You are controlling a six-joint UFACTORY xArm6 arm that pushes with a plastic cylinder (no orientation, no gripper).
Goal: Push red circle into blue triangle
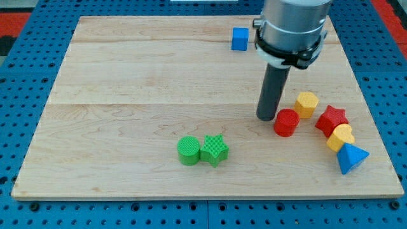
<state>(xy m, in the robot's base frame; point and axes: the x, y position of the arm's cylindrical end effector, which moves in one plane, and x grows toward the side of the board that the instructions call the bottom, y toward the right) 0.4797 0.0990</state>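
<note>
The red circle lies on the wooden board at the view's right of centre. The blue triangle lies lower right of it, near the board's right edge. My tip rests on the board just left of the red circle, touching or nearly touching its left side. Between the red circle and the blue triangle lie a red star and a yellow heart-like block, which touches the blue triangle.
A yellow hexagon sits just upper right of the red circle. A blue cube is at the board's top. A green circle and green star touch each other at lower centre. The board's right edge is close.
</note>
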